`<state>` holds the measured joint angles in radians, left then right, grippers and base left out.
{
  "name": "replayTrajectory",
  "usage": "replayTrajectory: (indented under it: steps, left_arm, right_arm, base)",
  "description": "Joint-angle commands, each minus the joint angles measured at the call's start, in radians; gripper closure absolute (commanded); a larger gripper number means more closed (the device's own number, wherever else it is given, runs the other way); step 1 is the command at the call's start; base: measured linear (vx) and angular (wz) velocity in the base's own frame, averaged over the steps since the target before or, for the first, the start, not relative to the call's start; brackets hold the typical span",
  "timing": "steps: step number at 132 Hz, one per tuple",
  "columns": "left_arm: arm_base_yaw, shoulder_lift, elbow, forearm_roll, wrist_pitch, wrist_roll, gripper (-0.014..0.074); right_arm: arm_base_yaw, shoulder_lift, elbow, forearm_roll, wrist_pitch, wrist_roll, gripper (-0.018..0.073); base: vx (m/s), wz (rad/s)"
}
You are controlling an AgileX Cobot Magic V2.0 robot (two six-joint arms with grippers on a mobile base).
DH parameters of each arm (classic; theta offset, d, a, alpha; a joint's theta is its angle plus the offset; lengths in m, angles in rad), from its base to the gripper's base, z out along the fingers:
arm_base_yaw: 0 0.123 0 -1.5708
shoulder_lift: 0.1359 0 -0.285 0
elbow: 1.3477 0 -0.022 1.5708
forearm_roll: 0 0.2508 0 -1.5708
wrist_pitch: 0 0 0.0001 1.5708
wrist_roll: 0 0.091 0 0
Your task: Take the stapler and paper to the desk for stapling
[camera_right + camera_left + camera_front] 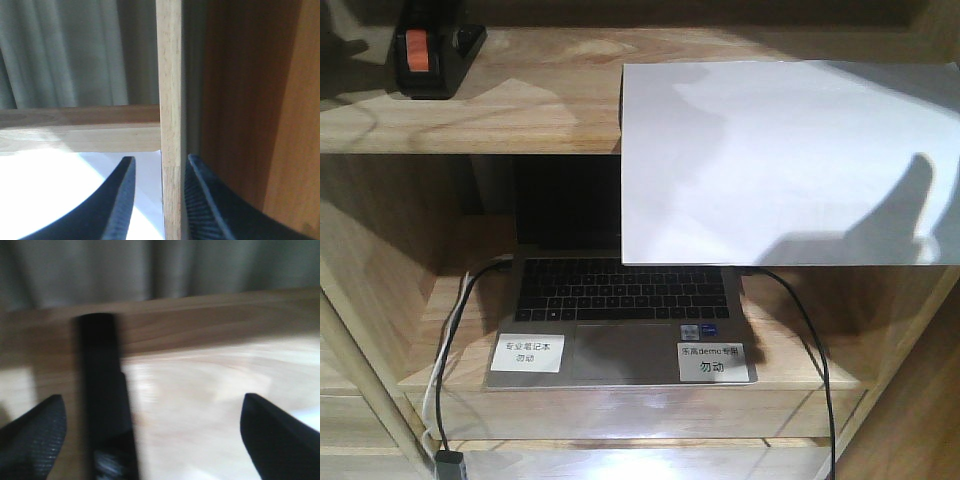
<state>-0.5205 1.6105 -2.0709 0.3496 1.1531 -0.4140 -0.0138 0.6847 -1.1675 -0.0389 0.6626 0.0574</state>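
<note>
Front view first: the stapler (425,55) sits in the upper left of the frame on the top shelf (540,115), with its orange patch showing. The paper (785,160) lies at the upper right on the same shelf. Its near edge hangs out past the shelf lip and hides the back of the laptop (620,290) in the compartment below. Stapler and paper are well apart.

Over to the left wrist view, and it's blurred. The left claw (150,400) is spread wide, one finger in each lower corner. The stapler shows as a dark bar left of centre between them, nearer the left-hand finger. Whether it touches that finger, I can't tell.

In the right wrist view, the right claw (161,157) is parted narrowly, straddling the edge of an upright board (169,75). There's a visible gap on the board's left side. The paper glows white at the lower left.
</note>
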Motion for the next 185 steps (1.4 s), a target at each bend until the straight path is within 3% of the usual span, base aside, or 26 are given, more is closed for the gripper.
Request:
replayTrajectory:
  steps: [1, 42, 76, 98, 125, 168, 185]
  left_arm:
    - [0.025, -0.009, -0.034, 0.024, -0.046, -0.012, -0.0046]
    - [0.064, 0.037, -0.034, -0.01, -0.053, -0.01, -0.0008]
    - [0.064, 0.039, -0.034, -0.01, -0.06, -0.01, 0.0109]
    - [0.064, 0.039, -0.034, -0.012, -0.059, -0.013, 0.0266]
    - [0.064, 0.039, -0.034, -0.028, -0.054, -0.014, 0.0606]
    - [0.064, 0.025, -0.034, -0.028, -0.076, -0.012, 0.0603]
    - [0.057, -0.013, -0.034, -0.035, -0.086, 0.031, 0.0603]
  right_arm:
    - [-0.001, 0.009, -0.022, -0.004, -0.073, -0.008, 0.0328]
    - [-0.001, 0.009, -0.022, -0.004, -0.073, -0.008, 0.0328]
    - [-0.001, 0.009, -0.022, -0.004, -0.07, -0.008, 0.0328]
    - [-0.001, 0.009, -0.022, -0.004, -0.07, -0.008, 0.0327]
    - [-0.001, 0.009, -0.022, -0.004, -0.07, -0.008, 0.0327]
    - [-0.001, 0.009, -0.022, -0.004, -0.07, -0.008, 0.0327]
    - [-0.001, 0.009, -0.022, -0.004, -0.07, -0.008, 0.0327]
  base:
    - [0.0, 0.0]
    - [0.0, 0.0]
    - [0.0, 0.0]
    - [0.0, 0.0]
    - [0.0, 0.0]
    - [0.0, 0.0]
    - [0.0, 0.0]
